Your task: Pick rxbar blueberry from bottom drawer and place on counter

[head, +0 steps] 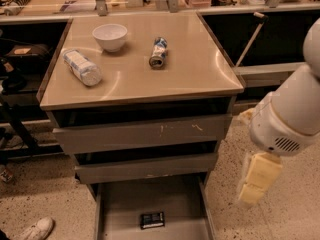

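Note:
The rxbar blueberry [152, 219], a small dark wrapper bar, lies flat on the floor of the bottom drawer [120, 209], which is pulled out at the bottom of the view. The tan counter [195, 69] tops the cabinet above it. My gripper [254, 184] hangs with pale yellow fingers below the white arm at the right, beside the cabinet, to the right of the drawer and apart from the bar.
On the counter stand a white bowl [110, 36], a clear bottle on its side [82, 67] and a blue-white can on its side [158, 52]. Two shallower drawers [145, 134] sit slightly open. A white shoe [35, 230] is at the lower left.

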Controlling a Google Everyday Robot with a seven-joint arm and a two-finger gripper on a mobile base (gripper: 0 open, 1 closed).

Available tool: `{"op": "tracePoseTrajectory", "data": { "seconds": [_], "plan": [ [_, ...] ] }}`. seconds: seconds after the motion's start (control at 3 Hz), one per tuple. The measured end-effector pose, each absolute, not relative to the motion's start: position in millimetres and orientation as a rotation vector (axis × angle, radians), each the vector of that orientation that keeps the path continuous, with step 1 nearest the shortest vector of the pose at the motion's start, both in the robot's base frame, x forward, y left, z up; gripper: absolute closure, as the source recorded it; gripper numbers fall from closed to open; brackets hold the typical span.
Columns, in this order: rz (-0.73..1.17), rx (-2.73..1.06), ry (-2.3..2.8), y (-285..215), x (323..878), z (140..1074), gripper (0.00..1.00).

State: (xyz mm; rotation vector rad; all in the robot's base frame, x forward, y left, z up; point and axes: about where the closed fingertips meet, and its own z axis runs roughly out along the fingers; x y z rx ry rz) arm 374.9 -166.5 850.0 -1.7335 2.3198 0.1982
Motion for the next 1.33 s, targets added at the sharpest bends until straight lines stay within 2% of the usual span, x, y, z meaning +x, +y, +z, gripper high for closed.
{"op": "tracePoseTrajectory", "data": {
  "seconds": [0.33,0.67,1.0,1.33],
  "plan": [
    [0.353,-1.784,2.338,-138,351,787,0.0],
    [0.354,-1.784,2.338,-138,351,787,0.0],
    [0.428,-1.753,2.358,-137,344,739,0.0],
    [0.549,-1.695,2.418,-144,339,645,0.0]
  ]
}}
